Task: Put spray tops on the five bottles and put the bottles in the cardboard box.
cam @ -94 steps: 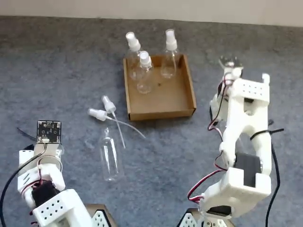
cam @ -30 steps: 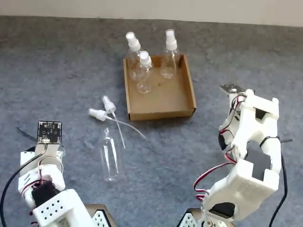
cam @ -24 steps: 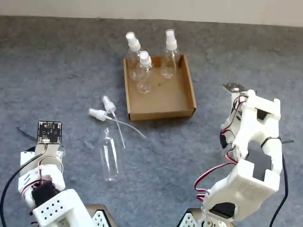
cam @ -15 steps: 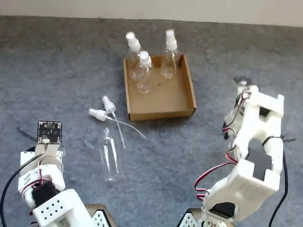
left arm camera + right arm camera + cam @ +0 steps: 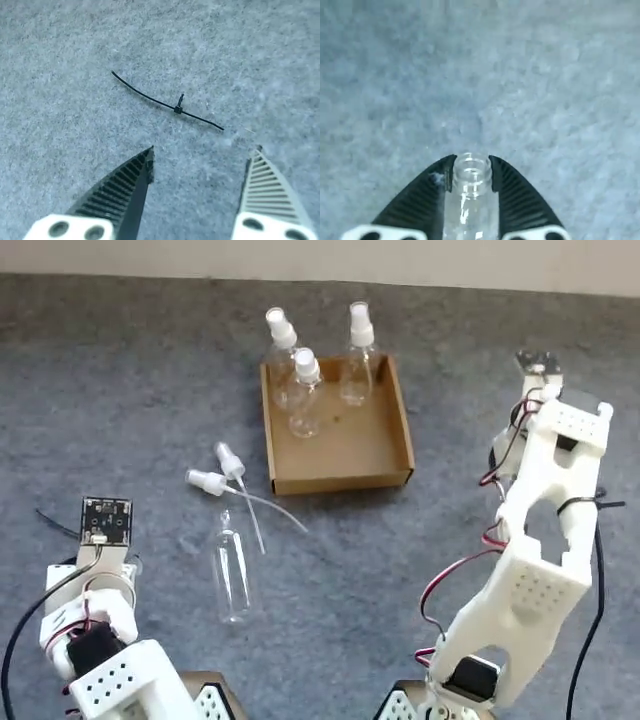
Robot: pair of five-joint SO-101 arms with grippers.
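Note:
My right gripper (image 5: 472, 176) is shut on the neck of a clear bottle (image 5: 471, 190) with no top, held over bare grey carpet. In the high view the right arm (image 5: 545, 450) stands to the right of the cardboard box (image 5: 345, 478). Three bottles with white spray tops (image 5: 305, 390) stand in the box's far part. Left of the box lie two loose spray tops (image 5: 218, 470) with long tubes, and a topless bottle (image 5: 231, 570) lies on its side nearer the front. My left gripper (image 5: 200, 165) hangs open over the carpet, at the front left (image 5: 103, 530).
A thin black cable tie (image 5: 170, 104) lies on the carpet just beyond the left gripper's fingertips. Grey carpet (image 5: 130, 370) covers the table, with free room at the far left and between the box and the right arm.
The right arm has swung to the right and stretched toward the far side, away from the box. The left arm, the box and the loose parts have stayed put.

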